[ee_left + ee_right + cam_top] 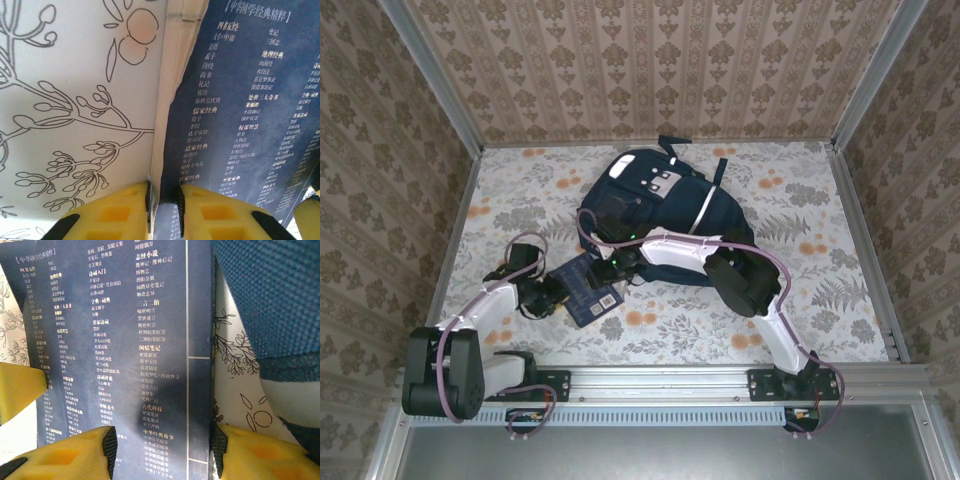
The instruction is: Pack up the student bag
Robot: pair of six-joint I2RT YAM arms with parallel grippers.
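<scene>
So here's the setup, big stuff first: flowery tabletop (520, 190), with the student bag (670, 200) lying flat in the middle of the far half. Its handle end points at the far edge and its long side runs back toward the near right corner. The right arm is draped across the bag's near part, so I can't tell from here whether the zip is open. Just off the bag's near left flank, touching it or close to it, there's a dark blue book (585, 290) covered in small white print, sitting skewed to the tabletop's edges. Both arms are on it. The left hand (542, 297) comes in from the near left corner side, and its yellow fingers (125, 212) are pressed nearly together on the book's edge, so that looks like a proper pinch to me. The right hand (617, 262) is on the bag side of the book. Its jaws are apart, one pad at the spine edge and the other over the cover, and I wouldn't call that a grip yet. What matters for the next bit, I reckon, is that the bag lies up and to the right of the book, toward the far edge, with the right hand between the two. So the right arm is the nearer one to feed it in, and the book would have to travel away from the left hand.
</scene>
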